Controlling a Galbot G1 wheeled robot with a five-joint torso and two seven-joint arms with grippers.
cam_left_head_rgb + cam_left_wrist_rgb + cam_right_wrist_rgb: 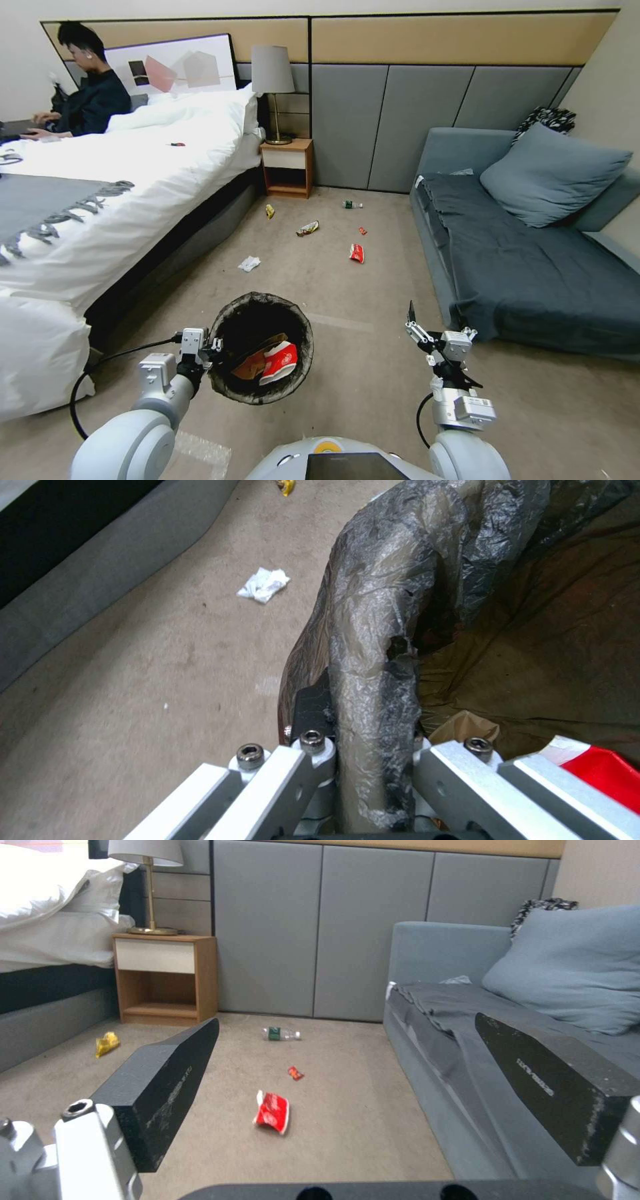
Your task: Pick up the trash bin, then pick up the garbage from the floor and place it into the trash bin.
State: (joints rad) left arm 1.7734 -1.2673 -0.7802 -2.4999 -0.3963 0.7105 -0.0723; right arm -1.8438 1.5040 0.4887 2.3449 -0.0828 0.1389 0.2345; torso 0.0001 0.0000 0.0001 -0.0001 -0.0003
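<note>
Gripping the small round bag-lined trash bin [261, 348] rim, left gripper [212, 349] jaws clamped, right gripper [427, 327] jaws spread empty, red-and-white crumpled carton [357, 253] at twelve o'clock on the floor.

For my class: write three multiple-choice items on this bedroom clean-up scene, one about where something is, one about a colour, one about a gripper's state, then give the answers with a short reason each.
1. Where is the small plastic bottle?
A. on the bed
B. on the carpet near the nightstand
C. inside the trash bin

2. What colour is the carton lying in the trash bin?
A. red and white
B. blue
C. green

3. What is the right gripper doing?
A. clamping a carton
B. holding the bin rim
C. open and holding nothing

Answers: 1 B, it lies on the floor in front of the nightstand. 2 A, the carton in the bin shows red with white. 3 C, its fingers stand apart with bare carpet between; the left gripper grips the rim.
</note>
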